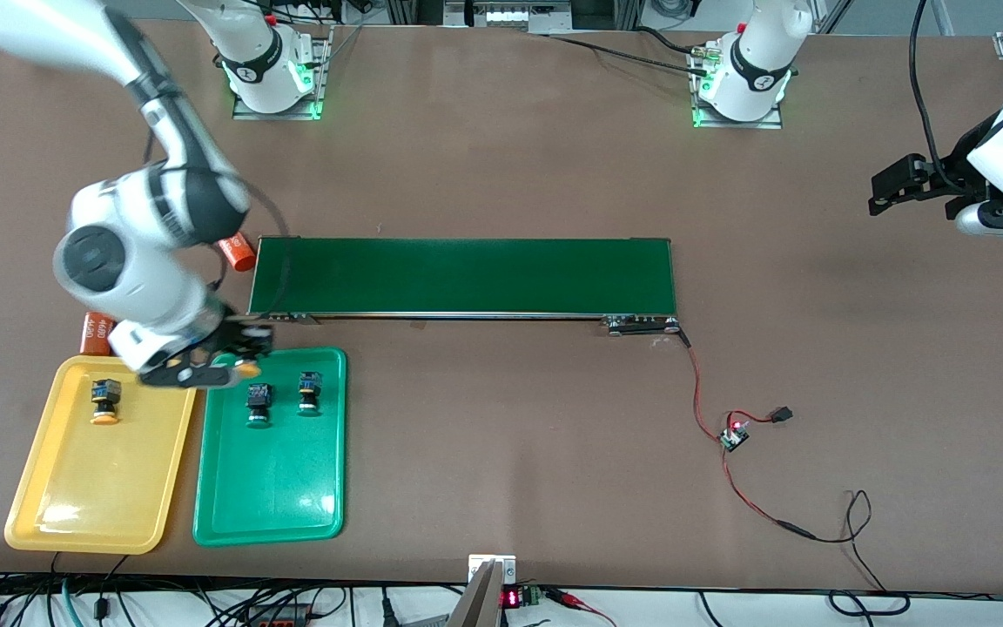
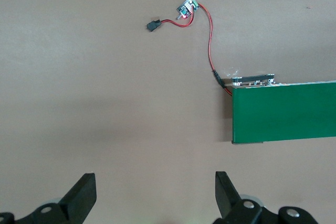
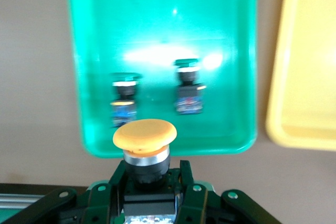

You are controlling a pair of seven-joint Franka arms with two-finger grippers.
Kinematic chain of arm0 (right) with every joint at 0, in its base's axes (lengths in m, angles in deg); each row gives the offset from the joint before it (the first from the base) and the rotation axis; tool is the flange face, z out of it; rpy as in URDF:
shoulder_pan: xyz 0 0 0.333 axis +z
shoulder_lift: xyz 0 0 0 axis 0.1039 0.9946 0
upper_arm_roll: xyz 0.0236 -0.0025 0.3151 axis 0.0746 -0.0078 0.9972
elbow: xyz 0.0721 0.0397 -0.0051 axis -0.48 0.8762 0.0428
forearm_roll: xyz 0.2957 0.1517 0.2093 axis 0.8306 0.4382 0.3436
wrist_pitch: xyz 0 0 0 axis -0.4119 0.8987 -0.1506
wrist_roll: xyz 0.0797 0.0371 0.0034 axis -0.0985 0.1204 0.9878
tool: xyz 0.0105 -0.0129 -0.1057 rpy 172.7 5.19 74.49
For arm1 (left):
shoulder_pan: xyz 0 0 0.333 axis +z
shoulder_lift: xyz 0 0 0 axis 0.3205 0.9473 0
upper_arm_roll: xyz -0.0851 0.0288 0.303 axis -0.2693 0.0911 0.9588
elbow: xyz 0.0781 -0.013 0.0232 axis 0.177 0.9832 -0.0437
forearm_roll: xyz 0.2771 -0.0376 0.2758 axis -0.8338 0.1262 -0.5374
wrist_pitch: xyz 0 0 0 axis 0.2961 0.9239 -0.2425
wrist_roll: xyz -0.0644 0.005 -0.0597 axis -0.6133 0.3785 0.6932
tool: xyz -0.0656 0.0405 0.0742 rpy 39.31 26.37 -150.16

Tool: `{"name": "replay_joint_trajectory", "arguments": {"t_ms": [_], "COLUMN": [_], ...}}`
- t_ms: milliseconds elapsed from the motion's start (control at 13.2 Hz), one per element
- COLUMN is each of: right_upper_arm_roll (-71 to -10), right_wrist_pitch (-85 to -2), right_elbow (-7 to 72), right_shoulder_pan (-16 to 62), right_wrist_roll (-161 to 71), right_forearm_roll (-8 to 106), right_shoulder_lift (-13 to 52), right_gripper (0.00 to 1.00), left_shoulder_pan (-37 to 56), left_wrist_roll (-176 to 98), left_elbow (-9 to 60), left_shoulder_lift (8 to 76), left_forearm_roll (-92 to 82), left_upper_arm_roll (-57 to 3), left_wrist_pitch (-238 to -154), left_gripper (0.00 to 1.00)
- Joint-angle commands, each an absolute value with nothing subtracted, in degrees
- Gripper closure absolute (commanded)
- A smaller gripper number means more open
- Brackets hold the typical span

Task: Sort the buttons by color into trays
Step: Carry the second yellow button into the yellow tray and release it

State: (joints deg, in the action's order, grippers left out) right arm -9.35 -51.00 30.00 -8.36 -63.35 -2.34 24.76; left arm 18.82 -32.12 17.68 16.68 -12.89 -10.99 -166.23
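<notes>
My right gripper point(image 1: 240, 366) is shut on an orange-yellow button point(image 3: 144, 135) and holds it up over the green tray's point(image 1: 271, 488) corner by the belt, next to the yellow tray point(image 1: 92, 488). Two green buttons point(image 1: 258, 406) point(image 1: 309, 393) lie in the green tray. They also show in the right wrist view point(image 3: 125, 100) point(image 3: 188, 90) on the green tray point(image 3: 157, 19), with the yellow tray point(image 3: 307, 77) beside it. One orange-yellow button point(image 1: 104, 401) lies in the yellow tray. My left gripper point(image 1: 883, 190) waits open and empty at the left arm's end of the table; the left wrist view shows it point(image 2: 156, 182) over bare table.
A long dark green conveyor belt point(image 1: 462, 276) lies across the middle, also seen in the left wrist view point(image 2: 286, 111). Two orange cylinders point(image 1: 238, 251) point(image 1: 97, 333) lie by the belt's end near the trays. A red wire with a small board point(image 1: 735, 435) trails from the belt's other end.
</notes>
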Motion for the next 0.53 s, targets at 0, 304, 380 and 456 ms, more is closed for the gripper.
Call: {"name": "replay_joint_trajectory", "arguments": {"t_ms": [0, 304, 380, 456], "right_upper_arm_roll": [-8.21, -8.65, -8.65, -8.65], "right_wrist_pitch": [-49.11, -56.29, -57.79, -59.03], "right_elbow": [25.59, 25.33, 25.24, 25.32], "right_shoulder_pan": [-12.75, -20.21, -21.45, -22.50], "right_wrist_roll": [-57.78, -53.30, -52.15, -51.80], "right_forearm_roll": [-6.33, -14.96, -14.97, -15.06], "right_shoulder_lift": [29.52, 34.79, 36.03, 36.99], "right_gripper": [1.00, 1.00, 1.00, 1.00], "left_shoulder_pan": [18.95, 18.95, 18.95, 18.95], "left_wrist_roll": [-32.47, -32.47, -32.47, -32.47], "left_elbow": [16.48, 16.48, 16.48, 16.48], "left_shoulder_lift": [16.86, 16.87, 16.87, 16.87], "left_forearm_roll": [-11.89, -11.89, -11.89, -11.89], "left_upper_arm_roll": [-11.13, -11.13, -11.13, -11.13], "left_wrist_pitch": [-165.20, -165.20, -165.20, -165.20], "left_gripper": [0.00, 0.00, 0.00, 0.00]}}
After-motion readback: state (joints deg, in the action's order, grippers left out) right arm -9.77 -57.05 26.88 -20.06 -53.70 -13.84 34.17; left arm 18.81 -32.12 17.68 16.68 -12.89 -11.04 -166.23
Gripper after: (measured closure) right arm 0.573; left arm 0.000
